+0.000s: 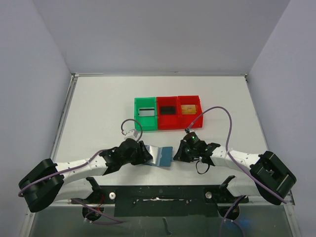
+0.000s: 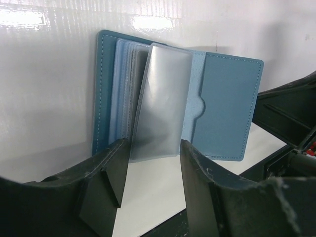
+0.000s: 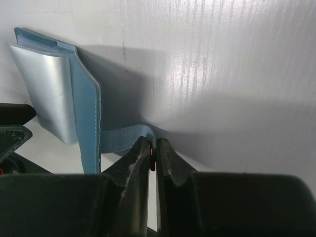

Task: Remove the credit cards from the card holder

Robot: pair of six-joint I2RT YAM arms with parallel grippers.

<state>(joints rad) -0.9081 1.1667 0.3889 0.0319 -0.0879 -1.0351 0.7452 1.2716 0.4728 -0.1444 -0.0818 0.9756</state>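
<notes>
The card holder [image 1: 162, 156], a light-blue bifold wallet, lies open near the table's front between my two grippers. In the left wrist view the card holder [image 2: 224, 103] shows clear sleeves, and one of them sticks out toward me. My left gripper [image 2: 154, 165] is open, and that sleeve's near edge lies between its fingertips, not gripped. My right gripper [image 3: 153, 150] is shut on the wallet's small tab [image 3: 123, 138]. The blue panel [image 3: 88, 118] and the silvery sleeves [image 3: 47, 94] show at the left of the right wrist view.
A green bin [image 1: 146, 121] and two red bins [image 1: 168, 121] [image 1: 190, 100] stand in a row behind the wallet, each with a flat item inside. Both arms reach in from the near edge. Grey walls close the table's sides.
</notes>
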